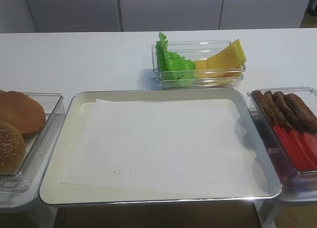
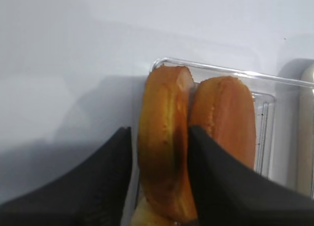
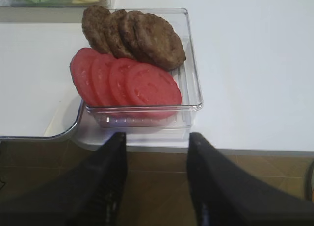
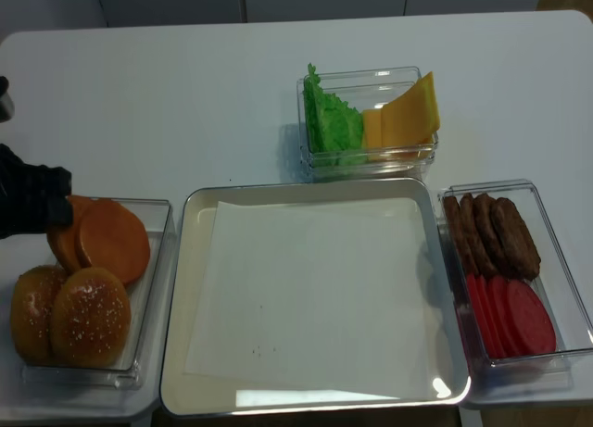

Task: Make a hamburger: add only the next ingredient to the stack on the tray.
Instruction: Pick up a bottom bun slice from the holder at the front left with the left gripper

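The left pincer (image 2: pixel 159 187) straddles one bottom bun half (image 2: pixel 164 142) standing on edge in the clear bun bin (image 2: pixel 262 113); both dark fingers (image 2: pixel 216 182) are still open around it, so it is not gripping that bun yet. Just to the pincer's right a second plain bun (image 2: pixel 228 118) leans against the first one. In the realsense high view the sesame bun tops (image 4: pixel 88 316) sit nearer the counter edge in that bin. The metal tray (image 4: pixel 199 260), further right, holds only white paper (image 4: pixel 315 288). The right pincer (image 3: pixel 157 182) hangs open, holding nothing, below the counter (image 3: pixel 255 64) edge, with the bin of tomato slices (image 3: pixel 127 84) and meat patties (image 3: pixel 132 35) straight ahead of it
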Action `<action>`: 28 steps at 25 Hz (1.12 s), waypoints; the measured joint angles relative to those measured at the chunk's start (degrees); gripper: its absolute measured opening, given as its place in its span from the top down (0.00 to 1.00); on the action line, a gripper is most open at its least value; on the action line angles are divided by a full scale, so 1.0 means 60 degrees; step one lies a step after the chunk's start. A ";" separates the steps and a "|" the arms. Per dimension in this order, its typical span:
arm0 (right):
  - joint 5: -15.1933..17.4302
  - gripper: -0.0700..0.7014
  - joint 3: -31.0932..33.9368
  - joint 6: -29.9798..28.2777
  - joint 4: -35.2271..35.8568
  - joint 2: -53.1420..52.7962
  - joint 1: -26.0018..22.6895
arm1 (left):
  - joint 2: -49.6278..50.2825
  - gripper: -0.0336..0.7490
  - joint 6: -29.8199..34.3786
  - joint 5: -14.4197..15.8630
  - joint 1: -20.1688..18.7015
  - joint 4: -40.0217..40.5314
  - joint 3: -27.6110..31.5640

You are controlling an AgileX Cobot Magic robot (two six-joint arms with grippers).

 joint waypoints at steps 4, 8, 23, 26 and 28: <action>0.0000 0.49 0.0000 0.0000 0.0000 0.0000 0.0000 | 0.0000 0.60 0.0000 -0.0046 0.0000 0.0042 0.0000; 0.0000 0.49 0.0000 0.0000 0.0000 0.0000 0.0000 | 0.0200 0.60 0.0000 0.0020 0.0000 0.0002 0.0000; 0.0000 0.49 0.0000 -0.0019 0.0000 0.0000 0.0000 | 0.0273 0.77 0.0000 0.0079 0.0000 -0.0075 0.0000; 0.0000 0.49 0.0000 -0.0019 0.0000 0.0000 0.0000 | 0.0273 0.77 0.0000 0.0118 0.0000 -0.0075 0.0000; 0.0000 0.49 0.0000 -0.0019 0.0000 0.0000 0.0000 | 0.0238 0.77 0.0000 0.0145 0.0000 -0.0075 -0.0006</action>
